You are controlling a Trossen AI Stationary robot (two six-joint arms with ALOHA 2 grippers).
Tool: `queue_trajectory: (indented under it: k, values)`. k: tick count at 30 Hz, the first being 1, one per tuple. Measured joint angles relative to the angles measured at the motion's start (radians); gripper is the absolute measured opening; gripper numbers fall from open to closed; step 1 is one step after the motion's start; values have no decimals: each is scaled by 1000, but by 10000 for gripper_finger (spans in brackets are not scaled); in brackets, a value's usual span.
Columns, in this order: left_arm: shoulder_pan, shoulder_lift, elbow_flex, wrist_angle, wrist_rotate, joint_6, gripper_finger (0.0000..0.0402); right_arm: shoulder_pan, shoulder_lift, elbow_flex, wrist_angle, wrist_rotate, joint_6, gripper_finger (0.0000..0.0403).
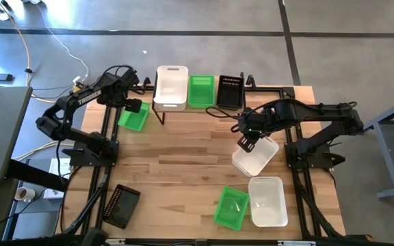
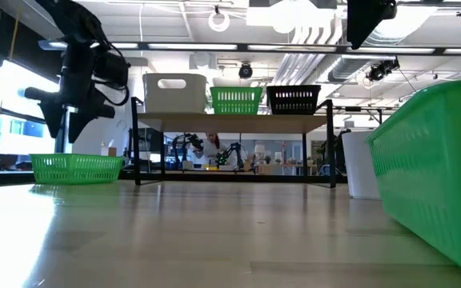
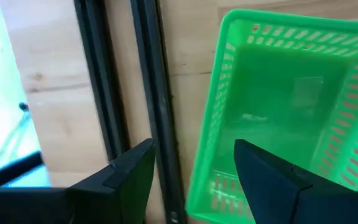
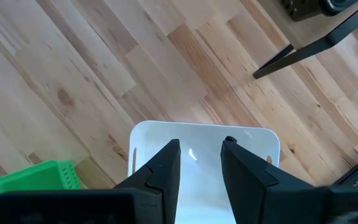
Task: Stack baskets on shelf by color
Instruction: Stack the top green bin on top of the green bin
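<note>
The shelf [image 1: 183, 108] stands at the table's far edge and carries a white basket [image 1: 171, 85], a green basket [image 1: 201, 91] and a black basket [image 1: 229, 91] side by side. A second green basket [image 1: 134, 117] rests on its bottom at the far left. My left gripper [image 3: 194, 168] hovers open just above it, one finger inside and one outside its wall [image 3: 207, 149], apart from it. A second white basket [image 1: 257, 157] lies askew on the table at the right. My right gripper [image 4: 201, 155] hangs open high above it.
A third green basket [image 1: 231, 208] and a third white basket [image 1: 267, 201] lie near the front right. Another black basket [image 1: 120, 205] lies at the front left edge. Black frame rails [image 3: 154, 93] run beside the far-left green basket. Bare wood spans the middle.
</note>
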Motion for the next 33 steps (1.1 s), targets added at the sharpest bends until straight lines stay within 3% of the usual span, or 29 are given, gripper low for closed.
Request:
queue_trajectory:
  k: [5,23,33]
  values:
    - [-1,48,0,-1,55,-75,211,0,0,0,0,0,-3,103]
    - [-1,206,0,-2,-6,-153,209,0,0,0,3,-9,-26,103]
    - [-1,264,0,-3,-9,-160,149,1,0,0,3,-17,-26,103]
